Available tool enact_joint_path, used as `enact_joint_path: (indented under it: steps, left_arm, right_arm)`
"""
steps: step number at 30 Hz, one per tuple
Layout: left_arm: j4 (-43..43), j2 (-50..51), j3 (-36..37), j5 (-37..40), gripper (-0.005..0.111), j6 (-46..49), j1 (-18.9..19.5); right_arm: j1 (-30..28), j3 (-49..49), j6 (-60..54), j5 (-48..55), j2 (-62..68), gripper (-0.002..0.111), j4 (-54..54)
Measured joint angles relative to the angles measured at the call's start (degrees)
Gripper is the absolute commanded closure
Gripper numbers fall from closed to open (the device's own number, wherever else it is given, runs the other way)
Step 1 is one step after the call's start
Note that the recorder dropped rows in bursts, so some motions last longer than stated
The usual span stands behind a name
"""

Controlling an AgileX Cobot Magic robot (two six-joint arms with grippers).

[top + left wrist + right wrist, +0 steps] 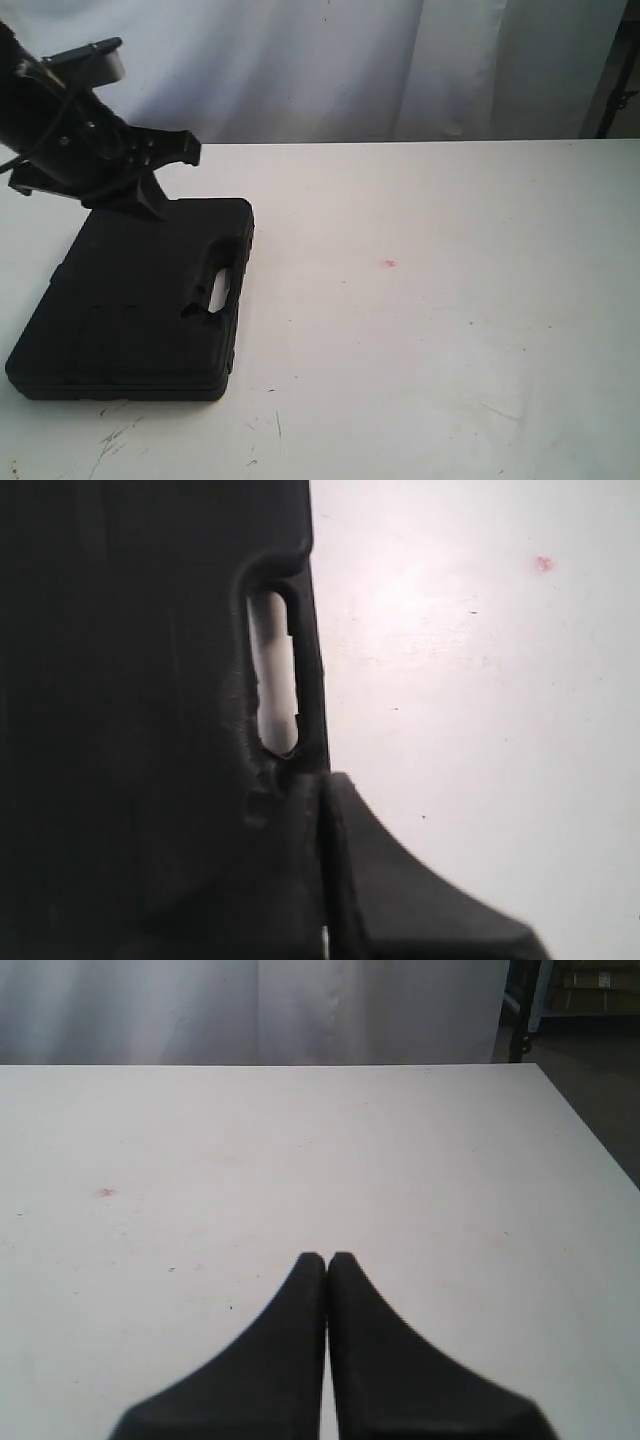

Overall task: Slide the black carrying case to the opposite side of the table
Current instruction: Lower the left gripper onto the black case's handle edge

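Note:
The black carrying case (130,300) lies flat on the left part of the white table (450,300), its handle slot (215,290) facing the middle. My left gripper (152,207) is shut, with its tips above the case. In the left wrist view the closed gripper (325,778) sits right at the case (120,680) rim, just below the handle slot (272,670). Out of the exterior view, my right gripper (327,1257) is shut on nothing and hovers over bare table (400,1140).
A tiny pink spot (390,264) marks the tabletop right of the case. Black scuff marks (115,440) lie near the front edge. A pale curtain (330,60) hangs behind the table. The table's right edge (590,1150) drops to dark floor.

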Motion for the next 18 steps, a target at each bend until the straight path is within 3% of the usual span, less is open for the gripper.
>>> enact_joint_path:
  steps: [8,18]
  left_arm:
    - [1.6,8.3,-3.9,-0.8,0.104,-3.4,-4.8]
    - [4.9,19.6,-12.9,2.0,0.084,-5.6,-6.0]
  right_arm:
    - [0.0,0.0,0.0,0.0,0.0,0.108,0.0]
    - [0.0,0.0,0.0,0.0,0.0,0.108,0.0]
